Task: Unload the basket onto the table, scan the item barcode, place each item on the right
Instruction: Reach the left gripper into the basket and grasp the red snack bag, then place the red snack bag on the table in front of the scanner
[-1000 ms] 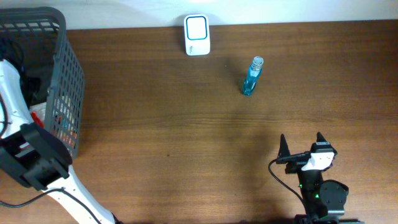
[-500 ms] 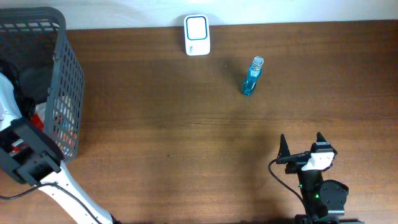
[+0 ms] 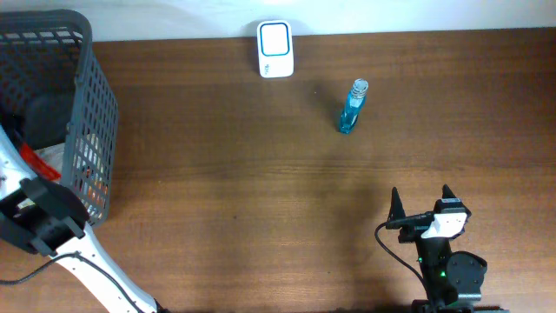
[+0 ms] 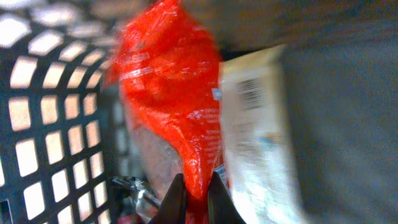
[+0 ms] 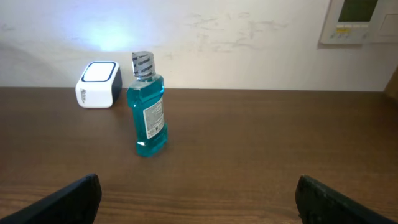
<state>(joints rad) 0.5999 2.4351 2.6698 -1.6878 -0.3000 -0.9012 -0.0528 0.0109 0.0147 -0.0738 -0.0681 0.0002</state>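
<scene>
Red packet (image 4: 171, 112) is clamped in the left pincer (image 4: 198, 190); the right pincer (image 5: 199, 200) gapes wide.

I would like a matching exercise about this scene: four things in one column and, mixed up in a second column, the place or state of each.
1. red packet
2. blue bottle
3. white scanner
4. right gripper

A. open, holding nothing
B. upright on the table
C. pinched by the left gripper, inside the basket
D. at the table's far edge

Pairs: 1-C, 2-B, 3-D, 4-A
</scene>
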